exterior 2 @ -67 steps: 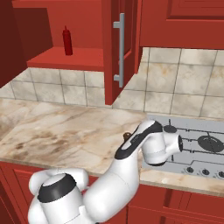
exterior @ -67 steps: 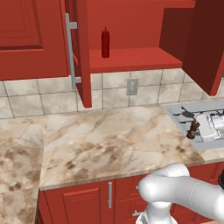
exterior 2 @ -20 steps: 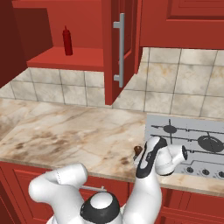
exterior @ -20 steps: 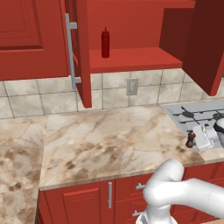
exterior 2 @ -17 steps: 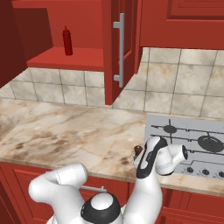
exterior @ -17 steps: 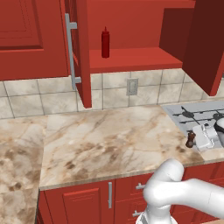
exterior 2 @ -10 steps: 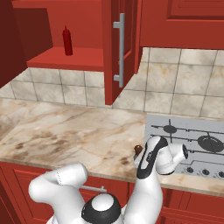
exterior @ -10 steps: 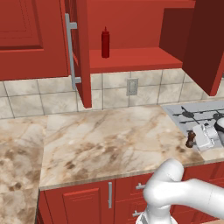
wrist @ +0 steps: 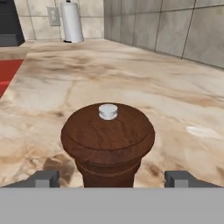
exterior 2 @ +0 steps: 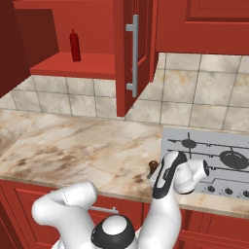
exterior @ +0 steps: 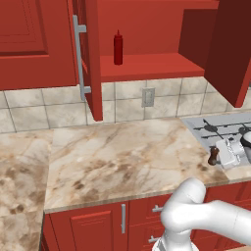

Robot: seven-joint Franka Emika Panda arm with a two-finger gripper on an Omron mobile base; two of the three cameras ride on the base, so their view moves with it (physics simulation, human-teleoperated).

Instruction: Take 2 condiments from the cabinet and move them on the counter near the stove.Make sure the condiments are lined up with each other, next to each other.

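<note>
The bench [exterior: 122, 157] is stretching wide and beige across both base views, and most of its veined top is lying open to the left of the arm. The cabinet [exterior: 90, 54] is hanging above it with its door standing open and the long silver handle facing out; in the right base view the door [exterior 2: 127, 53] is jutting forward between the shelf and the stove. The stove [exterior 2: 214, 155] is sitting flush in the bench at the right, its burner grates showing best from the right base view. The red squeeze bottle [exterior: 118, 48] is standing upright on the cabinet shelf, well apart from the arm. The brown shaker [wrist: 107, 142] is standing upright on the bench just beside the stove's left edge, close to the front rim; the left base view is showing it [exterior: 213, 155] touching or nearly touching the white hand, while the right base view is hiding all but its top [exterior 2: 153, 167] behind the arm. The pincer [wrist: 113, 179] is standing wide, one tip on either side of the shaker with a clear gap at each side, gripping nothing. A white roll [wrist: 71, 21] is standing far off by the wall in the hand view
</note>
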